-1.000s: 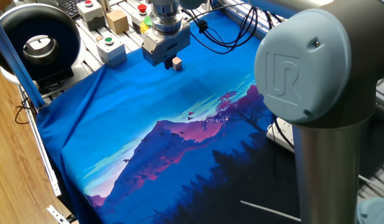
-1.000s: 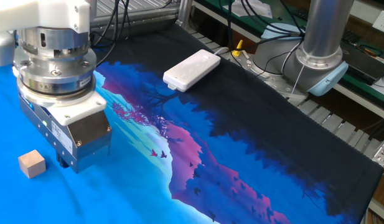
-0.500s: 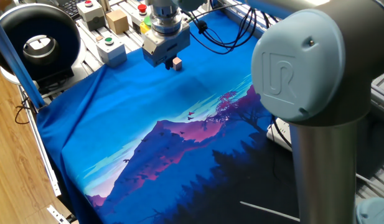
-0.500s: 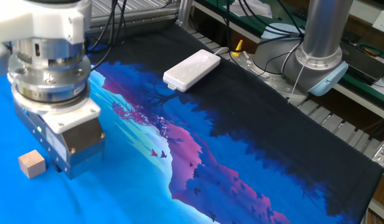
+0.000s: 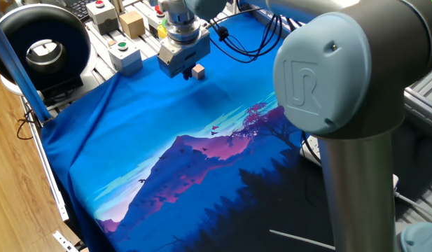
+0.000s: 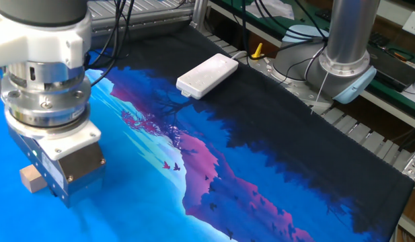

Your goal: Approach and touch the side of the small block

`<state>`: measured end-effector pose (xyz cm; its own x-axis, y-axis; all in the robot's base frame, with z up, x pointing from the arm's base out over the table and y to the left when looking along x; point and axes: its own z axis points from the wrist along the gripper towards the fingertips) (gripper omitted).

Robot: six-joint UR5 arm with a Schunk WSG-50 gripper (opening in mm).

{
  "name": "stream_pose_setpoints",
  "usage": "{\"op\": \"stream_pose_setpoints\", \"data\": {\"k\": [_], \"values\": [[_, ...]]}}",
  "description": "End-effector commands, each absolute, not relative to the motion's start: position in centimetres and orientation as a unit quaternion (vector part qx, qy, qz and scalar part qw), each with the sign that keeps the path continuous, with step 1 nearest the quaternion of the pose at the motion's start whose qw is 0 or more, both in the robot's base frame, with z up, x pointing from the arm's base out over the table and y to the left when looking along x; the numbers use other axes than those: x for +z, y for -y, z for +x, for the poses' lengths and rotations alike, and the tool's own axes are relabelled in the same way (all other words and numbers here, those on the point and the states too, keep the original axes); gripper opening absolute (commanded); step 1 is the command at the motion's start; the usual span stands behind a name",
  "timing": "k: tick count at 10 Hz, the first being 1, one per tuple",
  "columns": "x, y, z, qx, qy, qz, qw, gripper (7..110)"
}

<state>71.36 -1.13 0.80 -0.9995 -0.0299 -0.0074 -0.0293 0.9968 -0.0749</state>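
Observation:
The small block (image 5: 198,71) is a tiny tan cube on the blue cloth at the far end of the table. In the other fixed view it (image 6: 30,179) shows at the left, half hidden behind the gripper body. My gripper (image 5: 182,71) points straight down, low over the cloth, right beside the block on its left. In the other fixed view the gripper (image 6: 60,196) stands right against the block. I cannot tell whether they touch. Only the fingertips show under the gripper body, so I cannot see how the jaws stand.
Boxes with coloured buttons (image 5: 124,56) and a brown cardboard box (image 5: 131,24) stand behind the cloth. A black ring-shaped device (image 5: 40,42) is at the far left. A white flat device (image 6: 206,74) lies on the dark cloth. The arm's big elbow (image 5: 335,77) blocks the right foreground.
The gripper has moved mainly down, beside the block. In the other fixed view it now covers part of the block. The block has not moved.

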Motion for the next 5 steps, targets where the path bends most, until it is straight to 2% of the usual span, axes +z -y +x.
{"op": "stream_pose_setpoints", "data": {"k": [1, 5], "values": [[0.4, 1.5, 71.9, -0.041, -0.999, -0.012, 0.011, 7], [0.0, 2.7, 71.9, -0.046, -0.999, -0.022, 0.017, 7]]}}
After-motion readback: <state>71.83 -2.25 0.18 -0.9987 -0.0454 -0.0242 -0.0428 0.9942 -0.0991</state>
